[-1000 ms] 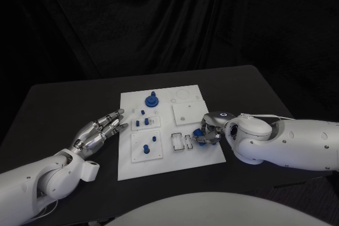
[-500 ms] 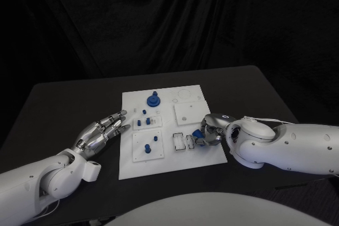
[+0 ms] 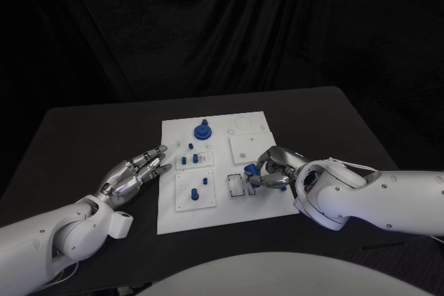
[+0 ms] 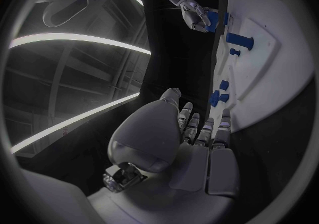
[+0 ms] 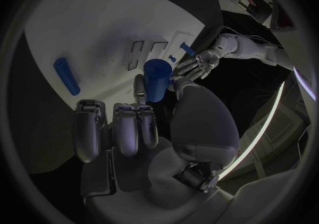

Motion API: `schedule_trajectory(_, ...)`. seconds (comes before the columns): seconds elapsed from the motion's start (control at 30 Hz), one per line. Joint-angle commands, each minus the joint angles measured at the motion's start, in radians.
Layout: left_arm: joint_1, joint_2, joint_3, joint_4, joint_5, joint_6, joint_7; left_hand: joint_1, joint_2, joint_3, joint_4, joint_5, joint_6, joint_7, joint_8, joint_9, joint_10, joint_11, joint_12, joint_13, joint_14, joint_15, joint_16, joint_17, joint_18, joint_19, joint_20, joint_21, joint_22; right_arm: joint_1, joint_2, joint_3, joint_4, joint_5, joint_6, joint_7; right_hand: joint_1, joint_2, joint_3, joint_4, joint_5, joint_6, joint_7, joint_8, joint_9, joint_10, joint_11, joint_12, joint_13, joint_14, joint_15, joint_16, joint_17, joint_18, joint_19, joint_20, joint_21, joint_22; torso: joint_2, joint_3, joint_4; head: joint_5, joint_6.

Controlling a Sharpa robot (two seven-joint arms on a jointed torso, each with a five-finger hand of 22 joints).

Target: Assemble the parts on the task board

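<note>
Fingers of the right hand (image 3: 273, 169) half-hide the upright blue peg (image 5: 157, 77) they pinch; left hand (image 3: 132, 171) lies spread, empty.

We see the task board (image 3: 222, 209) lying at the centre of the table (image 3: 83, 135). At the board's 12 o'clock end stands a large part (image 3: 203, 128); just below it, toward 10 o'clock, small parts (image 3: 190, 159) sit in a recess, and another part (image 3: 194, 194) stands in the recess at 8 o'clock. The left hand (image 3: 134, 171) lies off the board at 9 o'clock, beside its edge. The right hand (image 3: 273, 169) is over the board's 4 o'clock side, holding a cylinder part (image 5: 157, 79) above the slots there.
</note>
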Motion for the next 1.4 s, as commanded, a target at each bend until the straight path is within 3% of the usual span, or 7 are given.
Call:
schedule_trajectory(0.03,-0.002,0.0,0.001,0.004,0.005,0.009,0.012,0.004,0.004,0.006,0.001,0.005,0.004,0.0,0.004,0.001,-0.001,0.003,0.002,0.001,-0.001,0.002,0.006,-0.001,-0.002,-0.004,0.002,-0.002,0.0,-0.001,0.008,0.0,0.0,0.078,-0.032,0.022,-0.017,-0.001,0.085,-0.077,0.076,-0.029,-0.024,0.102,0.17,0.108,-0.007,0.003,0.263,0.105,-0.007,0.003,0.263,-0.011,0.066,-0.005,0.001,0.237,0.0,-0.0011,0.0001,0.004,0.0)
schedule_trajectory(0.27,-0.002,0.002,0.001,0.003,0.005,0.009,0.011,0.004,0.004,0.006,0.001,0.005,0.004,0.0,0.004,0.001,-0.001,0.003,0.002,0.001,-0.001,0.002,0.006,-0.001,-0.002,-0.004,0.002,-0.002,0.0,-0.001,0.033,0.0,-0.02,0.087,0.018,0.006,-0.031,0.001,0.08,-0.068,0.025,-0.04,-0.019,0.093,0.175,0.108,-0.003,0.003,0.263,0.105,-0.004,0.003,0.263,-0.01,0.062,-0.004,-0.006,0.234,0.001,-0.0015,0.0016,0.009,0.0)
schedule_trajectory(0.53,-0.002,0.006,0.001,-0.001,0.005,0.012,0.011,0.005,0.004,0.007,0.0,0.005,0.004,0.0,0.004,0.001,-0.001,0.003,0.003,0.001,-0.001,0.002,0.006,0.0,-0.002,-0.004,0.002,-0.002,0.001,-0.001,0.059,0.0,-0.044,0.089,0.068,-0.005,-0.038,0.004,0.067,-0.059,-0.078,-0.055,-0.01,0.071,0.171,0.108,0.005,0.003,0.263,0.105,0.003,0.003,0.263,-0.007,0.056,0.002,-0.016,0.23,0.001,-0.0025,0.0018,0.013,0.0)
schedule_trajectory(0.7,-0.003,0.007,0.001,-0.002,0.005,0.014,0.011,0.005,0.004,0.007,0.0,0.005,0.004,0.0,0.004,0.001,-0.001,0.003,0.003,0.001,-0.001,0.002,0.006,0.0,-0.002,-0.004,0.002,-0.002,0.001,-0.001,0.071,0.0,-0.054,0.089,0.086,-0.007,-0.048,0.018,0.03,-0.033,-0.273,-0.061,0.005,0.037,0.151,0.108,0.019,0.003,0.263,0.105,0.015,0.003,0.263,-0.003,0.048,0.013,-0.032,0.225,0.001,-0.0015,0.0012,0.017,0.0)
schedule_trajectory(0.73,-0.003,0.007,0.001,-0.003,0.005,0.014,0.01,0.005,0.004,0.007,0.0,0.005,0.004,0.0,0.004,0.001,-0.001,0.003,0.003,0.001,-0.001,0.002,0.006,0.0,-0.002,-0.004,0.002,-0.002,0.001,-0.001,0.074,0.0,-0.056,0.089,0.089,-0.007,-0.057,0.023,0.014,-0.027,-0.335,-0.061,0.009,0.031,0.147,0.108,0.022,0.003,0.263,0.105,0.018,0.003,0.263,-0.002,0.047,0.016,-0.034,0.224,0.001,-0.0016,0.0004,0.018,0.0)
schedule_trajectory(0.83,-0.003,0.007,0.001,-0.004,0.005,0.014,0.01,0.005,0.004,0.007,0.0,0.005,0.004,0.0,0.004,0.001,-0.001,0.003,0.003,0.001,-0.001,0.002,0.006,0.0,-0.002,-0.004,0.002,-0.002,0.001,-0.001,0.08,0.0,-0.06,0.089,0.092,-0.007,-0.07,0.037,-0.014,-0.025,-0.413,-0.059,0.013,0.02,0.14,0.108,0.026,0.003,0.263,0.105,0.021,0.003,0.263,-0.002,0.046,0.02,-0.035,0.224,0.0,-0.0013,0.0004,0.019,0.0)
schedule_trajectory(1.4,-0.007,0.015,0.001,-0.011,0.005,0.021,0.006,0.005,0.004,0.009,0.0,0.005,0.002,0.0,0.003,0.001,-0.002,0.003,0.002,0.001,-0.002,0.002,0.006,-0.001,-0.002,-0.003,0.002,-0.001,0.001,-0.001,0.096,0.0,-0.077,0.089,0.097,-0.015,-0.172,0.092,-0.105,-0.021,-0.516,-0.056,0.018,0.0,0.125,0.108,0.031,0.003,0.263,0.105,0.026,0.003,0.263,0.003,0.038,0.025,-0.054,0.217,0.001,-0.0011,0.0008,0.019,0.0)
